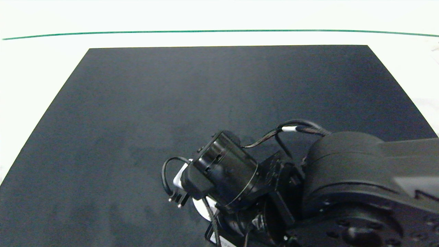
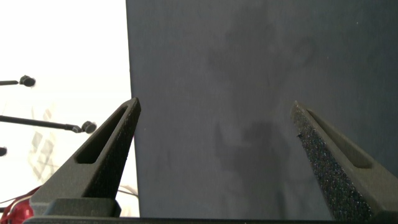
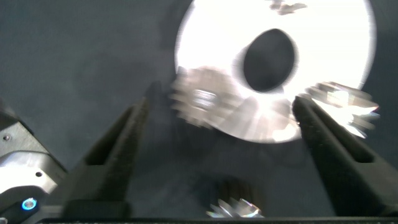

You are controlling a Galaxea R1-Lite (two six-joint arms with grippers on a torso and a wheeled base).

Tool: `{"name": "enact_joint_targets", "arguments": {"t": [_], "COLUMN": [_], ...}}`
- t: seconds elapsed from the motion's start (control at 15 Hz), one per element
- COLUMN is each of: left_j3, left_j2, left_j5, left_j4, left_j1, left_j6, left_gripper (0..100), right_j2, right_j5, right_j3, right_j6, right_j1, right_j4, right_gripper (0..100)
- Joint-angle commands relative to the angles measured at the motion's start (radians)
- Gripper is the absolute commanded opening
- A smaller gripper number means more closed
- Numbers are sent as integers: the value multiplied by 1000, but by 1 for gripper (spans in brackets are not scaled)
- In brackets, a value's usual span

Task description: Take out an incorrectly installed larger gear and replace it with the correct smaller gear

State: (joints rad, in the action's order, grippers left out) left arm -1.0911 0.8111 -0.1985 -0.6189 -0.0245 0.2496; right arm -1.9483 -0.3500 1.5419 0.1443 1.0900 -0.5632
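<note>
We work over a dark mat (image 1: pixel 192 96) on a white table (image 1: pixel 41 61). Our right gripper (image 3: pixel 221 134) hangs near the mat's near edge, fingers apart, over a bright white disc (image 3: pixel 323 56) with a dark centre hole. Blurred silvery gears (image 3: pixel 202 102) lie between the fingers; we cannot tell which is which. Our left gripper (image 2: pixel 214 143) hovers open at the mat's edge. No writing is readable.

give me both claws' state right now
Left claw: open, empty, over the dark mat.
Right claw: open, holding nothing, above the white disc.
</note>
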Motion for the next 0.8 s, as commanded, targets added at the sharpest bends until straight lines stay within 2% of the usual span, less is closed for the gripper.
{"name": "enact_joint_targets", "arguments": {"t": [0.07,0.13,0.27,0.33,0.4,0.47,0.53,0.6,0.67,0.8], "left_j3": [-1,0,68,119,165,201,237,250,250,257], "left_j2": [5,5,-52,-89,-118,-159,-201,-239,-260,-316], "left_j5": [2,4,4,1,-2,-4,-6,-16,-19,-18], "left_j4": [10,30,48,57,81,117,165,189,192,191], "left_j1": [8,11,8,8,9,11,14,31,51,83], "left_j6": [-6,-19,-127,-133,-138,-139,-139,-138,-136,-139], "left_gripper": [100,100,100,100,100,100,100,100,100,100], "right_j2": [166,230,379,442,505,566,626,681,726,864], "right_j5": [-80,-101,-126,-159,-208,-261,-313,-348,-354,-354], "right_j3": [-54,-98,-181,-212,-250,-289,-332,-368,-391,-477], "right_j6": [-15,-32,-97,-132,-166,-184,-190,-192,-190,-186], "right_j1": [-88,-114,-168,-180,-186,-188,-196,-225,-252,-378], "right_j4": [-3,-1,-1,-1,-1,-1,-1,0,0,0], "right_gripper": [100,100,100,100,100,100,100,100,100,100]}}
